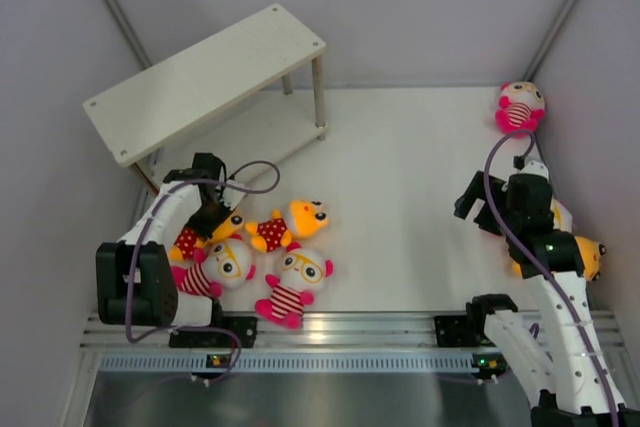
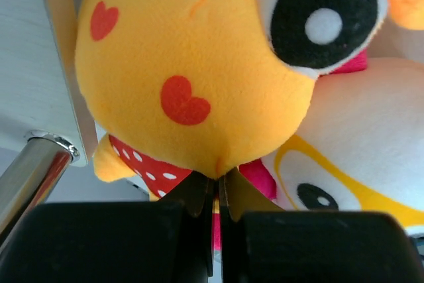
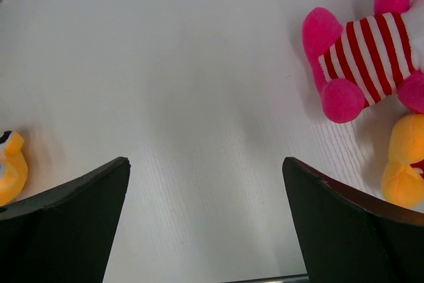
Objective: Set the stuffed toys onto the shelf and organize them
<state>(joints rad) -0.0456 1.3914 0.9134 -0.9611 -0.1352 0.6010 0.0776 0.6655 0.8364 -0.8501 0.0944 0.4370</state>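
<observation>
My left gripper (image 1: 210, 211) is shut on the head of an orange toy in a red dotted shirt (image 1: 212, 229), just in front of the shelf (image 1: 210, 75). In the left wrist view the jaws (image 2: 217, 183) pinch the plush at the bottom of its orange head (image 2: 192, 64). A white-faced toy (image 2: 358, 157) presses against it. A second orange toy (image 1: 292, 224) and two white-faced striped toys (image 1: 218, 269) (image 1: 294, 284) lie close by. My right gripper (image 1: 476, 203) is open and empty above bare table (image 3: 205, 160).
A striped toy (image 1: 520, 106) lies at the far right by the wall, and an orange toy (image 1: 586, 256) lies behind my right arm. The right wrist view shows a striped body (image 3: 363, 57) and an orange limb (image 3: 403, 164). A shelf leg (image 2: 30, 173) stands close to my left gripper.
</observation>
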